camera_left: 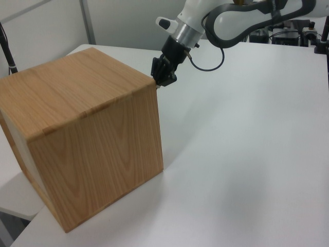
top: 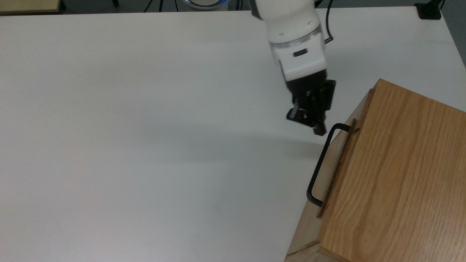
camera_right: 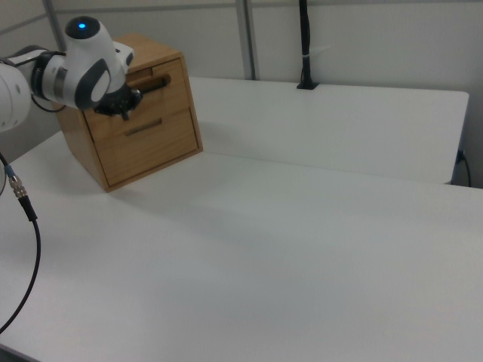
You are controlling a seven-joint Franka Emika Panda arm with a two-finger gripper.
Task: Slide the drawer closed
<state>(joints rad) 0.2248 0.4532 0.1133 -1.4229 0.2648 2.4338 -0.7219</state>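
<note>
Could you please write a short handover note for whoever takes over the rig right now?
Claw: clear of the thin black U-shaped handle, just off its upper end in the top view, holding nothing.
Light wooden drawer: front panel looks flush or nearly flush with the oak-grained cabinet on the white table.
Done: drawer appears pushed in.
Left: check it is fully seated, then move the arm away.

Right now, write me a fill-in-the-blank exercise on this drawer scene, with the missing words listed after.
1. The drawer has a thin U-shaped handle coloured ____.
2. In the top view, the gripper sits to the ____ of the cabinet.
3. The cabinet stands on a table coloured ____.
4. In the right view, the cabinet front shows ____ drawers.

Missing words: black; left; white; two
</note>
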